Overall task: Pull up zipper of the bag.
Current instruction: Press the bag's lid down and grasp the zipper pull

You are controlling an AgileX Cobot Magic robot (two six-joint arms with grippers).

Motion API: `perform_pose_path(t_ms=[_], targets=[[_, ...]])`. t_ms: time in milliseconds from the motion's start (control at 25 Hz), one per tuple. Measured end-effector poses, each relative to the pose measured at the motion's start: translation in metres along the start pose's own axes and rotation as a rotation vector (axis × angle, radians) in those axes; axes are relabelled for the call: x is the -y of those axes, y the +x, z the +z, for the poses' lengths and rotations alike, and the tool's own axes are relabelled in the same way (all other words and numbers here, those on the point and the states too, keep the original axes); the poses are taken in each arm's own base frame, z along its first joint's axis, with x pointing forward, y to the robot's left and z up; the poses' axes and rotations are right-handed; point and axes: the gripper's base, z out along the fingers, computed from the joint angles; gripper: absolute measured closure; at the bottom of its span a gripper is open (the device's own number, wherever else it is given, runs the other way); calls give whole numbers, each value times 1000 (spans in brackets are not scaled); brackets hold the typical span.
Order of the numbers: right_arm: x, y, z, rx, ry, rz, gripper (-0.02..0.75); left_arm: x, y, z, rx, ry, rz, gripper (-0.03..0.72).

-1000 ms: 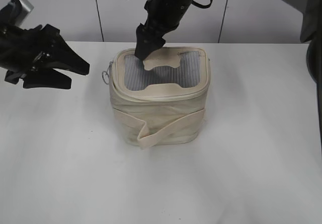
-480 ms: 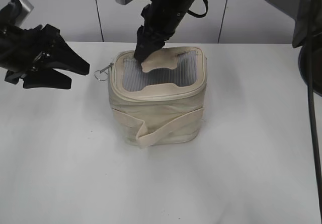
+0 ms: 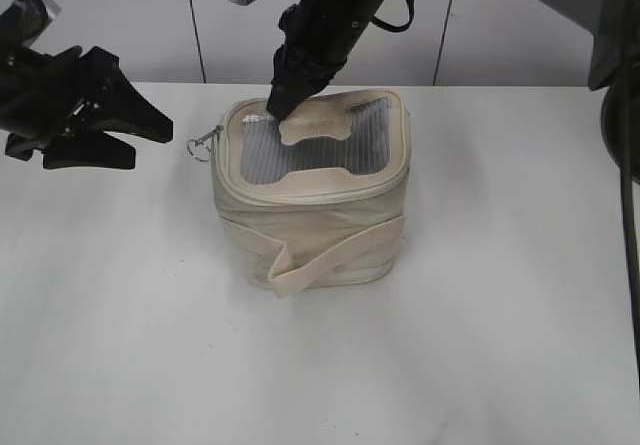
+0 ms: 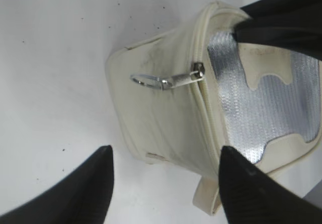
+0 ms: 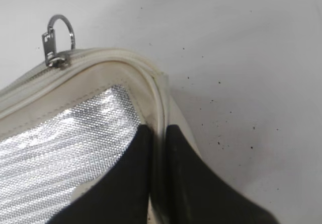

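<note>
Bag has shifted slightly left since a second ago, right gripper pinching its rim, left gripper spread, zipper ungrabbed.

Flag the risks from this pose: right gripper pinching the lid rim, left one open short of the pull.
1. The right gripper clamps only a thin fold of the bag rim; it may slip once the zipper is tugged.
2. The zipper pull sticks out sideways and is small; the open left gripper could close on fabric or miss it.
3. Only that one pinch holds the bag, so a sideways tug may drag or tip it.
</note>
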Motion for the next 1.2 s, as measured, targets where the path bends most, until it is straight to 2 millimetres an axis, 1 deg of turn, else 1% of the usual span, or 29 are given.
perform_pose_path(t_ms=[160, 240, 320, 440, 600, 760, 880, 1040, 1200], targets=[[-3, -2, -5, 2, 2, -5, 675, -5, -1, 0, 11, -50, 38, 189], [-3, -1, -5, 1, 1, -4, 675, -6, -1, 0, 3, -68, 102, 189], [-3, -1, -5, 1, 1, -4, 678, -6, -1, 0, 0, -68, 203, 188], [-4, -2, -5, 4, -2, -1, 678, -2, 0, 2, -1, -51, 331, 188], [-4, -2, -5, 5, -2, 0, 678, 5, 1, 8, 0, -54, 416, 188], [-4, -2, -5, 5, -2, 2, 679, 9, 2, 15, 1, -114, 543, 188], [-4, -2, -5, 6, -3, 3, 681, 10, -2, 15, 1, -162, 642, 188], [-4, -2, -5, 6, -3, 4, 682, 16, -8, 16, 6, -169, 711, 188], [-4, -2, -5, 6, -3, 4, 682, 19, -11, 27, -51, -162, 778, 188]])
